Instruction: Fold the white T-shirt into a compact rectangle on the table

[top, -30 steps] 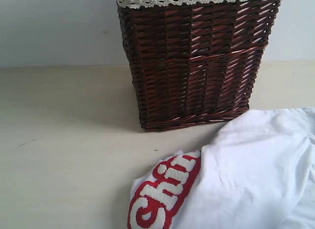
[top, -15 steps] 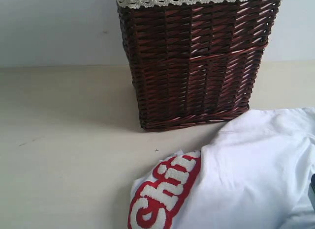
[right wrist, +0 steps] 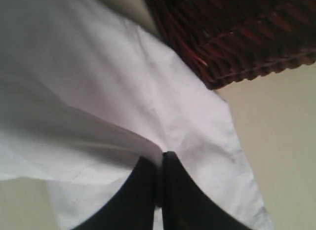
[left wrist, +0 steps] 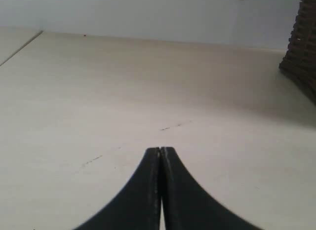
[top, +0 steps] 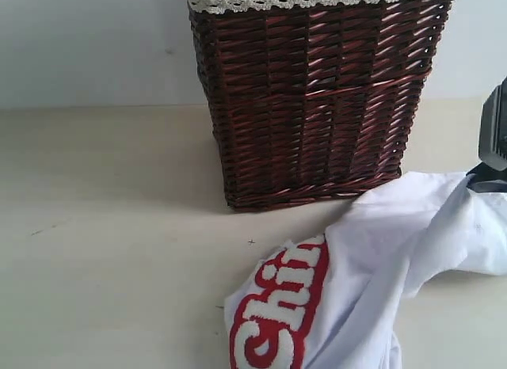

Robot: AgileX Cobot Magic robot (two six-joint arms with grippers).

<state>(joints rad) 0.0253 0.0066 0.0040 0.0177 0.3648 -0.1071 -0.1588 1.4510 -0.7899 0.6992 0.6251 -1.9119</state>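
Observation:
The white T-shirt lies bunched at the right front of the table, its red-outlined letters facing up. One edge is lifted toward the right rim of the exterior view, where my right gripper shows as a dark shape. In the right wrist view my right gripper is shut on a fold of the T-shirt. My left gripper is shut with nothing in it, low over the bare table, away from the shirt.
A dark brown wicker basket with a lace rim stands at the back middle, right behind the shirt; its corner shows in the left wrist view as the basket. A pale wall runs behind the table.
My right gripper has closed on the shirt's right edge and raised it. The cloth has drawn rightward and bunched, with the letters shifted right. The right gripper has come into the exterior view.

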